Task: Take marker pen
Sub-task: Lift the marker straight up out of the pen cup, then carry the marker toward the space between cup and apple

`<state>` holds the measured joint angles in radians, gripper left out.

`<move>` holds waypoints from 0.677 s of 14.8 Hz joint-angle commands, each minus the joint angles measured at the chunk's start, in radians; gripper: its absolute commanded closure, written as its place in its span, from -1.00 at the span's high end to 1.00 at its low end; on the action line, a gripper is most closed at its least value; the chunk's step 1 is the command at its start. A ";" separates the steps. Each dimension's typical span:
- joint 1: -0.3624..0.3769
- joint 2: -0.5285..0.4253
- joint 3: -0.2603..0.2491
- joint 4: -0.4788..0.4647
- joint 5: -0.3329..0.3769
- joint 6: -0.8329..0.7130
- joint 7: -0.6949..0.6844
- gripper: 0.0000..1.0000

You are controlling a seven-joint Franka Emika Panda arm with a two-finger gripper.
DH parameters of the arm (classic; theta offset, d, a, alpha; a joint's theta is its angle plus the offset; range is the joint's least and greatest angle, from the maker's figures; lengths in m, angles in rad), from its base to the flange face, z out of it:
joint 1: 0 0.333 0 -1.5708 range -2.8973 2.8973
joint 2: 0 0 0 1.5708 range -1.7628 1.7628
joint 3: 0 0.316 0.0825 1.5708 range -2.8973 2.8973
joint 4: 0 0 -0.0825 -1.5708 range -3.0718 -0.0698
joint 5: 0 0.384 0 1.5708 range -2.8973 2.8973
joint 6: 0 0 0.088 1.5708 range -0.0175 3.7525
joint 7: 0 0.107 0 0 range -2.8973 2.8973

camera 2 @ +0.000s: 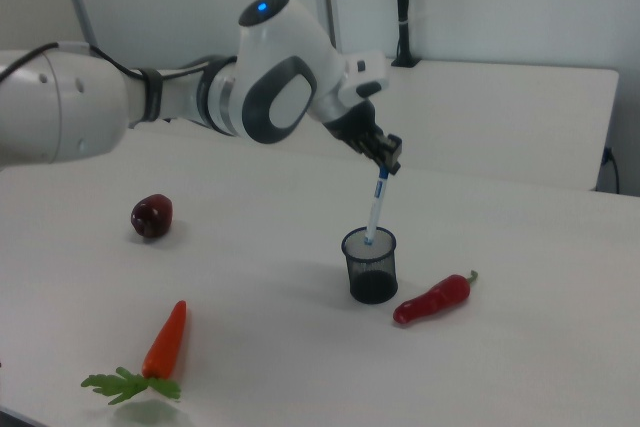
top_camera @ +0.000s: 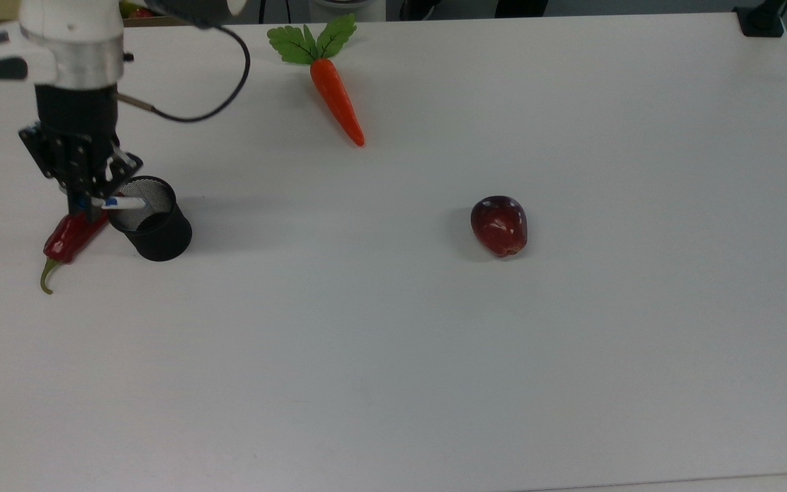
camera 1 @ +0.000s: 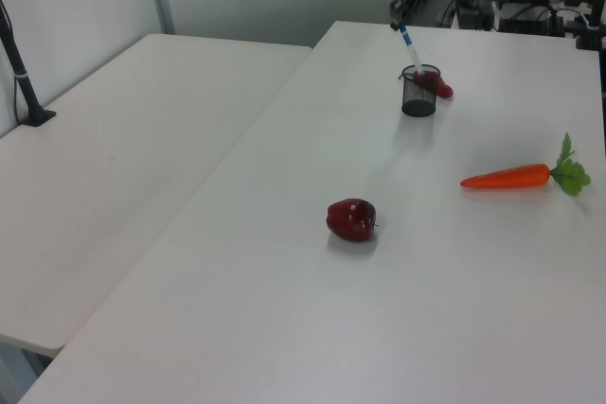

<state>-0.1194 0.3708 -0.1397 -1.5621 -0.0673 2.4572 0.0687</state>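
A white desk (top_camera: 434,342) carried a few scattered things. In the top view's upper left, the robot's hand (top_camera: 83,198) hung above the rim of a black mesh cup (top_camera: 151,219), its two fingers pinching the upper end of the marker pen (top_camera: 120,203). In the right view, near the middle of the frame, the hand (camera 2: 385,159) gripped the marker pen (camera 2: 375,209) by its top; the white barrel hung almost upright, slightly tilted, with its lower blue end at the mouth of the black mesh cup (camera 2: 370,265). In the left view, at the upper right of the frame, the marker pen (camera 1: 409,47) rose slanted out of the black mesh cup (camera 1: 419,91). A red chili pepper (top_camera: 69,236) lay just beside the cup, on the top view's left. A carrot (top_camera: 335,96) with green leaves lay at the upper middle of the top view, and a dark red apple (top_camera: 499,225) sat right of centre, well apart from the cup.
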 commanded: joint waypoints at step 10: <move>0.144 -0.101 0.005 -0.039 0.015 -0.058 0.144 -0.77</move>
<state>-0.0426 0.2930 -0.1278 -1.5725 -0.0615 2.4543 0.1612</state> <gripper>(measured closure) 0.824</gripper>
